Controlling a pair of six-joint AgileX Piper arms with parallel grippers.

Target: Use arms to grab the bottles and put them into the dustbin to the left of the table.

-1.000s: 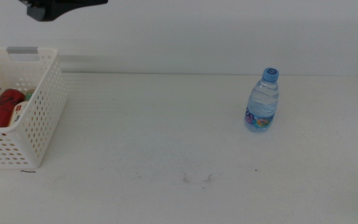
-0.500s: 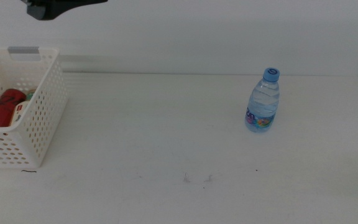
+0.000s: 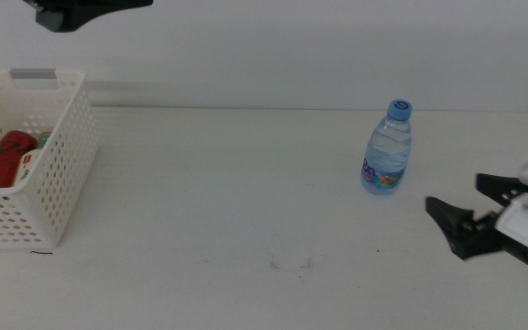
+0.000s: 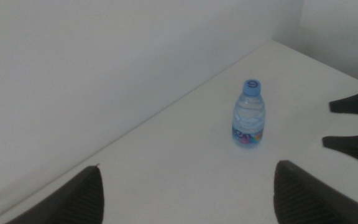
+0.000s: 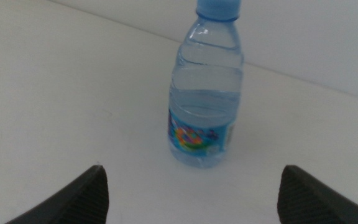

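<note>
A clear blue-capped water bottle point(image 3: 388, 151) stands upright on the white table point(image 3: 227, 192), right of centre. My right gripper point(image 3: 463, 198) is open, low over the table just right of the bottle and apart from it. In the right wrist view the bottle point(image 5: 204, 106) stands ahead between the wide-apart jaws of the right gripper point(image 5: 197, 208). My left gripper point(image 3: 71, 13) hangs high at the back left, above the white lattice dustbin point(image 3: 58, 170). In its wrist view the left gripper point(image 4: 191, 205) is open and empty, and the bottle point(image 4: 248, 121) is far off. A red can point(image 3: 3, 156) lies in the dustbin.
A bit of green and white packaging point(image 3: 35, 151) shows beside the can in the dustbin. Small dark scuff marks point(image 3: 287, 264) lie on the table near the front. A white wall point(image 3: 337, 46) runs behind the table. The right gripper's fingertips point(image 4: 353, 102) show in the left wrist view.
My right gripper has come into the middle view from the right edge and moved left toward the bottle. The left arm has shifted slightly left. The bottle has not moved.
</note>
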